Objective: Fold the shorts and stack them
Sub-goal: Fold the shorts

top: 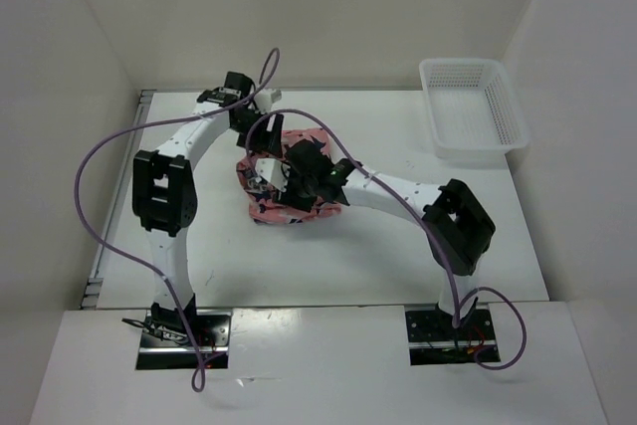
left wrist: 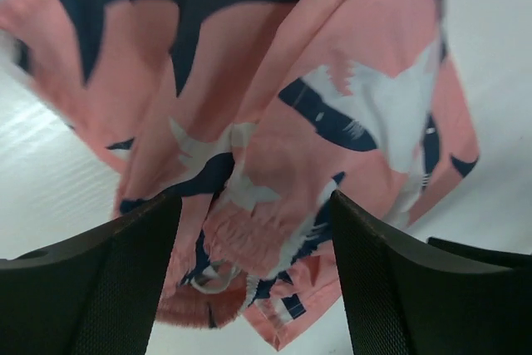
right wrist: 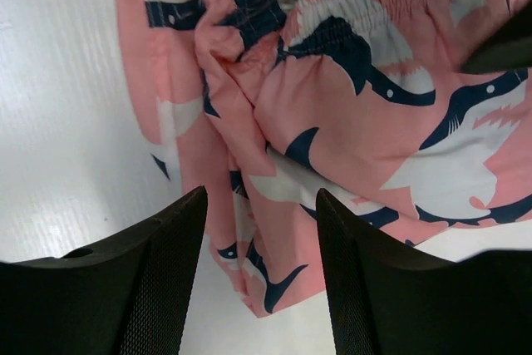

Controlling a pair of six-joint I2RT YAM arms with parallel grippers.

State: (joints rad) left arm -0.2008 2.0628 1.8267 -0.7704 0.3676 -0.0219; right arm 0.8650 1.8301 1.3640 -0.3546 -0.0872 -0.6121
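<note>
The salmon-pink shorts (top: 299,139) with the navy-and-white print lie crumpled in a heap at the table's middle. My left gripper (top: 251,149) hangs over the heap's far left side. In the left wrist view the left gripper (left wrist: 253,288) is open, its jaws wide apart, with bunched shorts (left wrist: 274,147) and a hem corner showing between them. My right gripper (top: 291,186) is over the heap's near right side. In the right wrist view the right gripper (right wrist: 262,288) is open, with a folded edge of the shorts (right wrist: 349,97) between its jaws. Neither gripper pinches the cloth.
A white plastic mesh basket (top: 518,111) stands at the back right corner of the table. White walls close in the table at the left, back and right. Purple cables loop from both arms above the heap.
</note>
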